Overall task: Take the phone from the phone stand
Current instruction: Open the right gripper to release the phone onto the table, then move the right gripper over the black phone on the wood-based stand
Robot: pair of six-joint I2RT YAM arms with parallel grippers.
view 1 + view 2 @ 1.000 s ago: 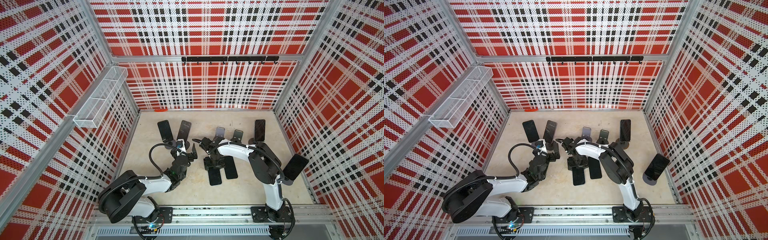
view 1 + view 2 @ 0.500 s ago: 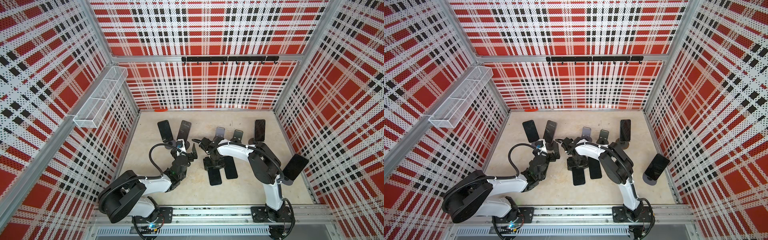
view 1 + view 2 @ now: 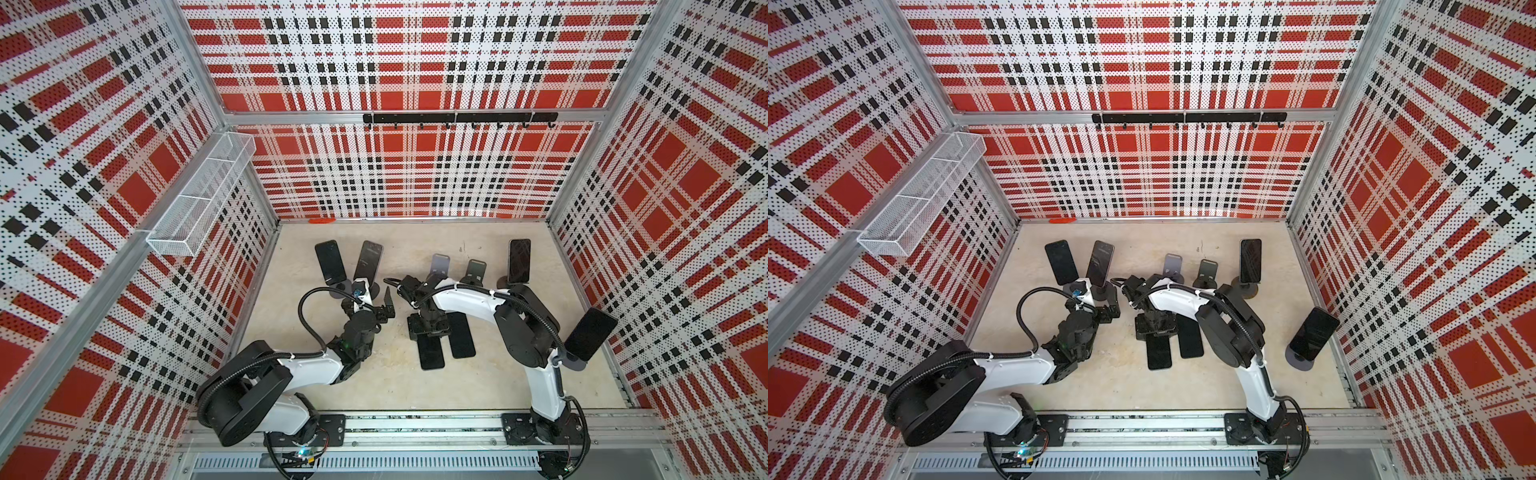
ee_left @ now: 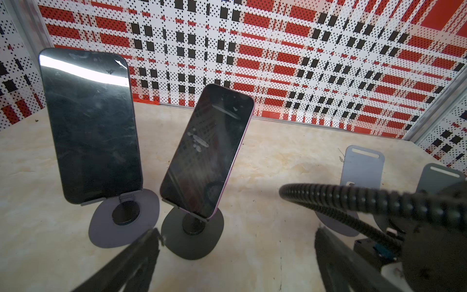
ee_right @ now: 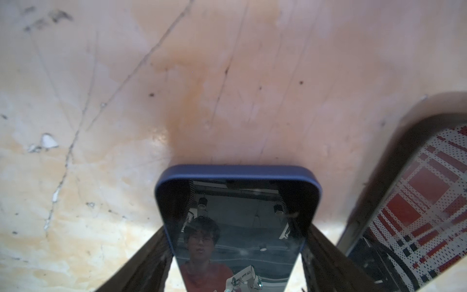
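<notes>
Inspection found the right fingers (image 5: pixel 149 257) set one along each long edge of the blue-cased, dark-screened phone (image 5: pixel 235 215). The phone lay flat on the beige marbled table (image 5: pixel 227 75), at lower centre of the right wrist view. I could not tell whether the fingers were pinching it or merely flanking it. In a top view it lay at centre frame, just beside a second flat black phone (image 3: pixel 462 338) and below two empty grey phone stands (image 3: pixel 440 266). From that I judged those two stands already cleared.

The left fingers (image 4: pixel 136 257) were spread wide and held nothing. They pointed toward the purple-edged phone (image 4: pixel 207 151) leaning on its dark round-based stand (image 4: pixel 177 240), left of centre in the left wrist view. I judged this a line-up for the next removal. A larger black phone (image 4: pixel 88 126) stood on a grey round-based stand (image 4: pixel 101 227) just beside it. Two further phones on stands remained toward the right of the top views.
</notes>
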